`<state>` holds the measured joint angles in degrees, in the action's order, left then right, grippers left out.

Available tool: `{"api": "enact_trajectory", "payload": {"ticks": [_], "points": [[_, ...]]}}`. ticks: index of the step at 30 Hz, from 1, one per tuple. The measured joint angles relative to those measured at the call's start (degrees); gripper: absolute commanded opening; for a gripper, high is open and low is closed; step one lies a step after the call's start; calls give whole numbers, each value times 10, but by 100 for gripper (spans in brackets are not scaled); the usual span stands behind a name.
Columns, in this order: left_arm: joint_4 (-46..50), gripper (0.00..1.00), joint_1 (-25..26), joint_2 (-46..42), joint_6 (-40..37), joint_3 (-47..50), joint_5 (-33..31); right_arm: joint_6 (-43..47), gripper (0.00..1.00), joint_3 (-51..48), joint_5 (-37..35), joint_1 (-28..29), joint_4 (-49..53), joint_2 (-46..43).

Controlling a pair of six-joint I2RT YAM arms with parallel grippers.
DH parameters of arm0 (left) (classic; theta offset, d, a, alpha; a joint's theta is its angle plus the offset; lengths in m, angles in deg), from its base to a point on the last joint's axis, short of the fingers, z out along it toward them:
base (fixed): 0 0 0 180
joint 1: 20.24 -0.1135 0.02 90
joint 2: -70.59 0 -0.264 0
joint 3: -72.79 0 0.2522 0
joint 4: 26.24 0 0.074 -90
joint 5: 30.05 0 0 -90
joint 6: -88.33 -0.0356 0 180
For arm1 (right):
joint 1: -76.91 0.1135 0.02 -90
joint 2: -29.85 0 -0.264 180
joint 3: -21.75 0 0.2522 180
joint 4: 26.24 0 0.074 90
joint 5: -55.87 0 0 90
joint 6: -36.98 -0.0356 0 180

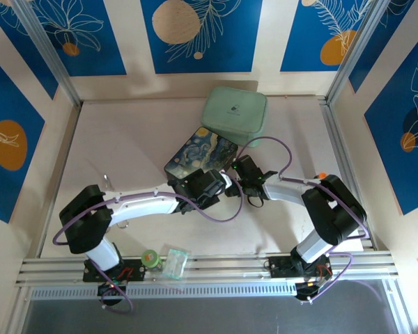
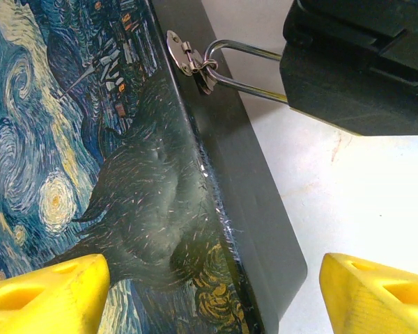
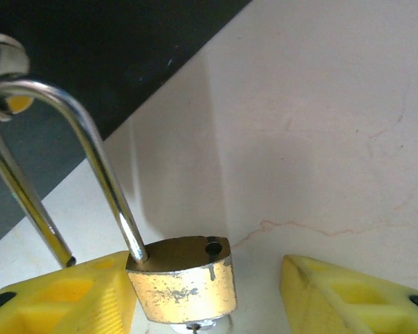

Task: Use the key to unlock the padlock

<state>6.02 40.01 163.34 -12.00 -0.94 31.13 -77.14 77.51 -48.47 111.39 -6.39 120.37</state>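
- Your padlock (image 3: pixel 183 282) hangs by its shackle (image 3: pixel 97 153) from the hasp (image 2: pixel 184 56) on the side of the painted box (image 2: pixel 90 174); its brass body sits low between the fingers of the right gripper (image 3: pixel 212 299).
- Those fingers stand part open; one touches the body, the other is apart from it; nothing is clamped.
- Your left gripper (image 2: pixel 212 296) is spread wide astride the box edge, holding nothing.
- Expect a small, hard, slick body that swings on the hasp; pinch its flat brass faces, not the thin shackle.
- One shackle hole looks empty; a silvery sliver (image 3: pixel 195 324) shows beneath; whether that is the key, I cannot tell.
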Motion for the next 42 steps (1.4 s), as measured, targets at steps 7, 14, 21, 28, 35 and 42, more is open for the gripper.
{"api": "enact_trajectory", "payload": {"ticks": [7, 14, 21, 28, 35, 42], "points": [[0, 79, -2, 0, 7, 0, 0, 0, 55, -4, 15, -6, -14, -2], [0, 79, -5, 0, 15, 0, 0, 2, 53, -5, 14, -5, -25, 5], [0, 79, -5, -7, 18, 6, 0, -5, 60, -10, 3, 7, -36, 3], [0, 79, -8, -12, 25, 14, 0, -7, 58, -12, -35, 29, -40, 2], [0, 79, -8, -20, 26, 23, 0, -25, 55, -42, -4, 37, -69, -39], [0, 79, -8, -29, 30, 32, 0, -36, 53, -53, 18, 33, -79, -63]]}}
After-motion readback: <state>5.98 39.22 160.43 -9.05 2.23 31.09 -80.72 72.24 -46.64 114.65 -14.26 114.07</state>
